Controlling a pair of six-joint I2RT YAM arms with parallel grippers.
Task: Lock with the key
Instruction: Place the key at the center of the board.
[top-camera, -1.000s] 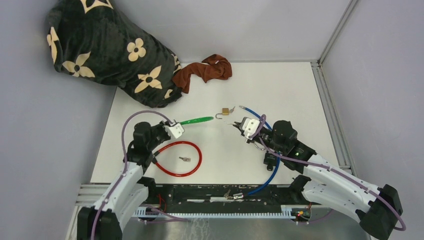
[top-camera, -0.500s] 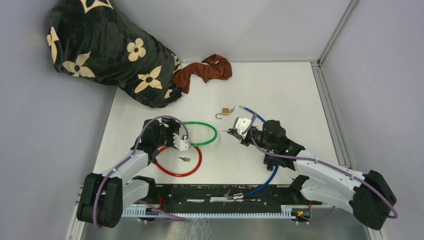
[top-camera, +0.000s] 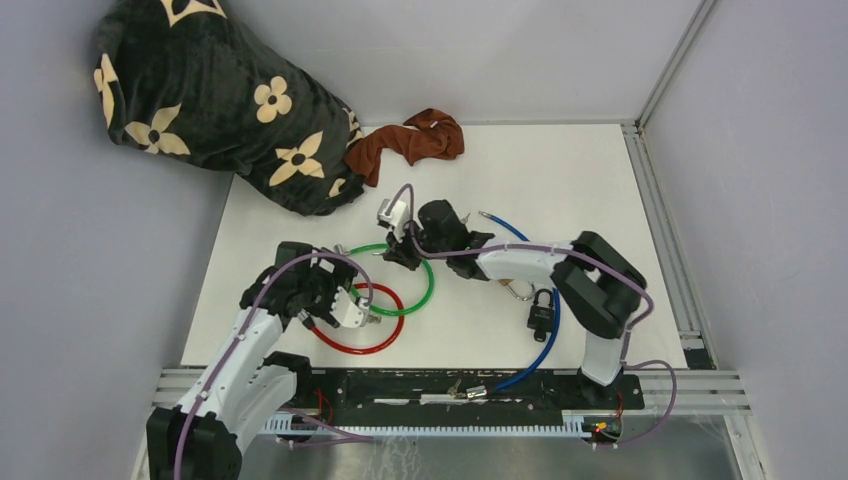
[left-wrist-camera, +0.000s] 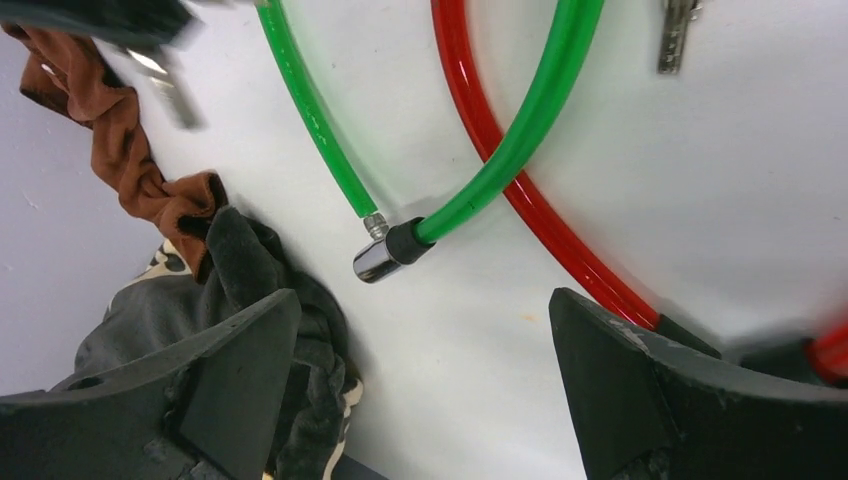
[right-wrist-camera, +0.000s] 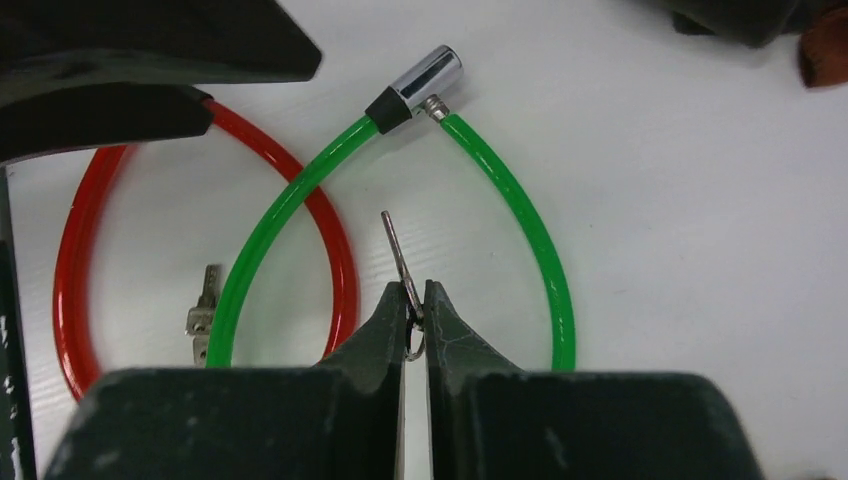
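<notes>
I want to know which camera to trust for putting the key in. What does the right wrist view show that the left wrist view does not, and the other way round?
Only the right wrist view shows clearly the right gripper shut on a thin metal piece, likely the key. Only the left wrist view shows more than the edges of the brown cloth and the dark blanket. Both show the green cable with its chrome end, the red cable and a small loose key.
</notes>
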